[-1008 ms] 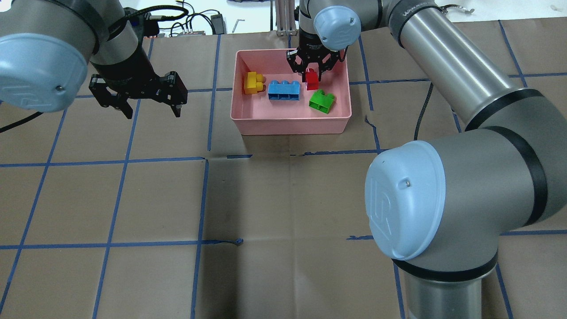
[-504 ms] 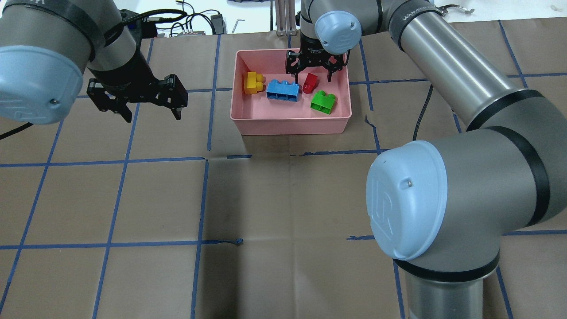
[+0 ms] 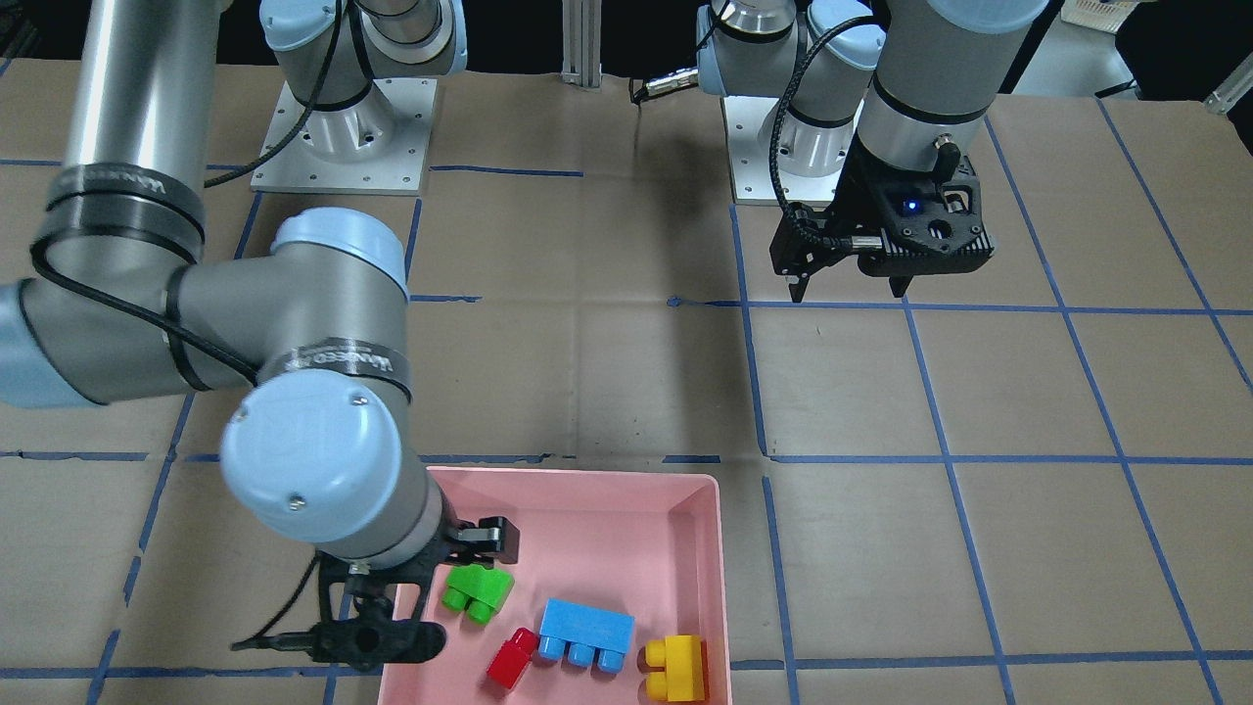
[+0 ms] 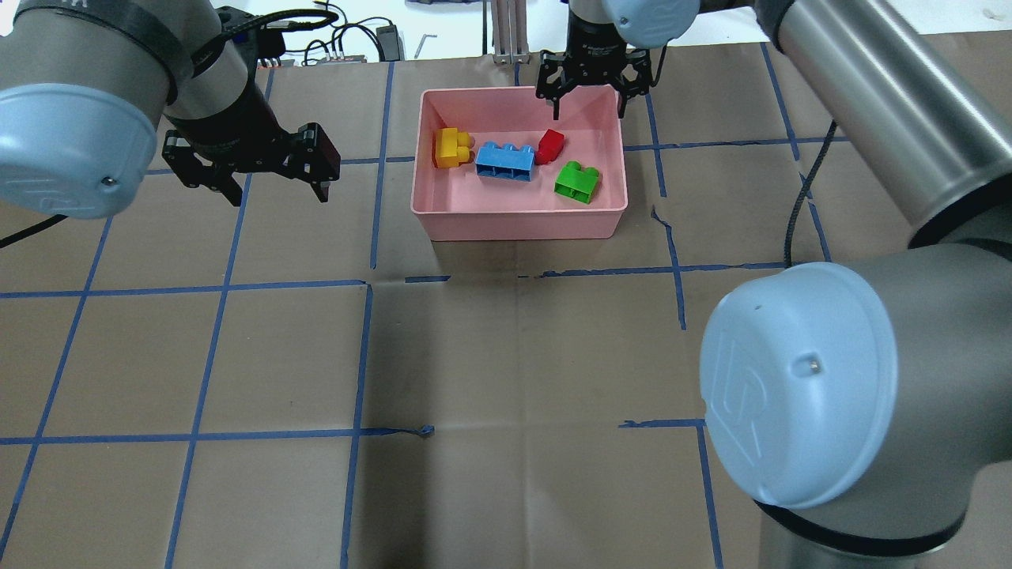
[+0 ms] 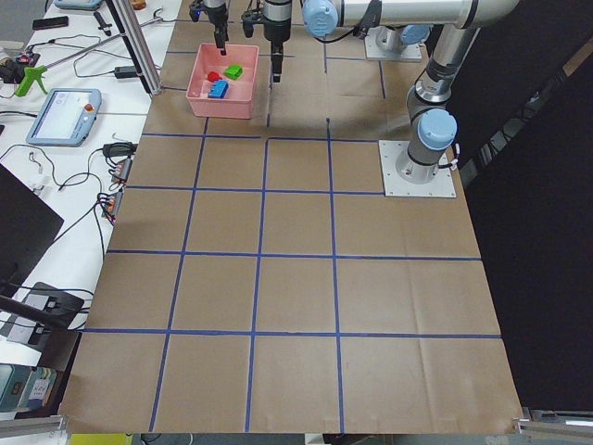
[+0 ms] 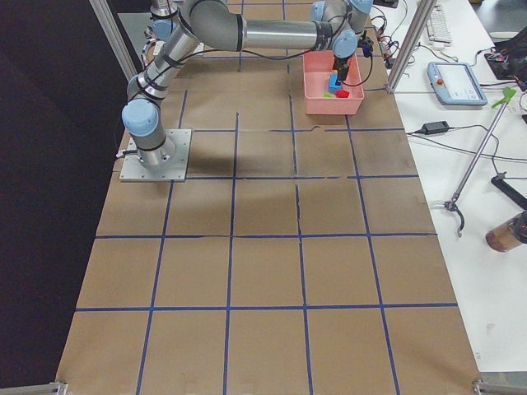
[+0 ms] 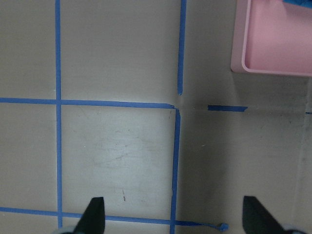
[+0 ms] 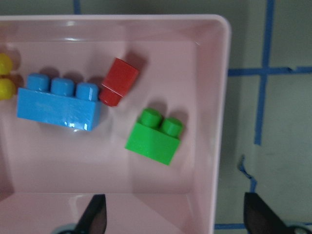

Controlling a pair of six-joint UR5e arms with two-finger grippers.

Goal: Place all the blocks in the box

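Observation:
The pink box [image 4: 518, 225] stands at the far middle of the table. In it lie all the blocks: yellow [image 4: 451, 148], blue [image 4: 506, 162], red [image 4: 551, 145] on its side against the blue one, and green [image 4: 576, 181]. My right gripper [image 4: 589, 99] is open and empty, raised over the right part of the box. Its wrist view looks down on the red block [image 8: 119, 80], green block [image 8: 155, 136] and blue block [image 8: 58, 105]. My left gripper [image 4: 277, 190] is open and empty, above the table to the left of the box.
The table is brown paper with a blue tape grid [image 4: 368, 284]. Cables and devices [image 4: 348, 39] and an aluminium post [image 4: 506, 32] lie beyond the far edge. My right arm's elbow [image 4: 798, 379] bulks over the front right.
My right gripper opened and let go of the red block, which now lies on its side by the blue one. The gripper then rose and moved toward the box's right side. The left gripper barely moved.

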